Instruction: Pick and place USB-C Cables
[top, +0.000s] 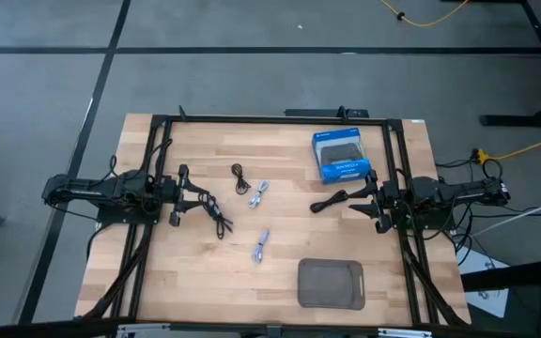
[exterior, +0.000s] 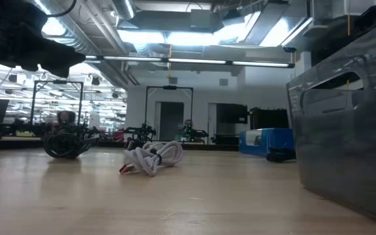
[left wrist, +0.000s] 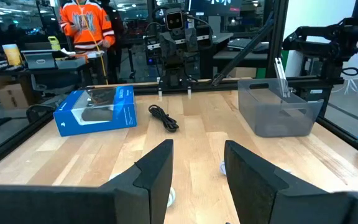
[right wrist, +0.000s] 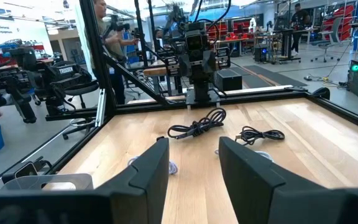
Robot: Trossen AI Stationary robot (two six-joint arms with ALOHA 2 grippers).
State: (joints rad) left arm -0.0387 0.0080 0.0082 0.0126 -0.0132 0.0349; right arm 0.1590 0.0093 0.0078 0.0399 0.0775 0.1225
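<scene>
Several small bundled cables lie flat on the wooden table. In the high view, a black cable (top: 240, 175) and two white cables (top: 259, 194) (top: 262, 246) sit mid-table. Another black cable (top: 216, 216) lies just in front of my left gripper (top: 184, 195), and a third black one (top: 332, 201) in front of my right gripper (top: 369, 199). Both grippers hover level above the table, facing each other, open and holding nothing. The left wrist view shows my left gripper (left wrist: 197, 168) open, with a black cable (left wrist: 165, 118) beyond it. The right wrist view shows my right gripper (right wrist: 194, 165) open, with black cables (right wrist: 197, 126) (right wrist: 261, 134) ahead.
A blue box (top: 341, 155) lies near the table's far right side. A grey translucent bin (top: 331, 283) stands near the near edge. A black frame (top: 270, 119) borders the table. In the low view the bin (exterior: 351, 111) looms at right and a white cable (exterior: 152, 156) lies mid-table. A person in orange (left wrist: 82, 25) stands beyond the table.
</scene>
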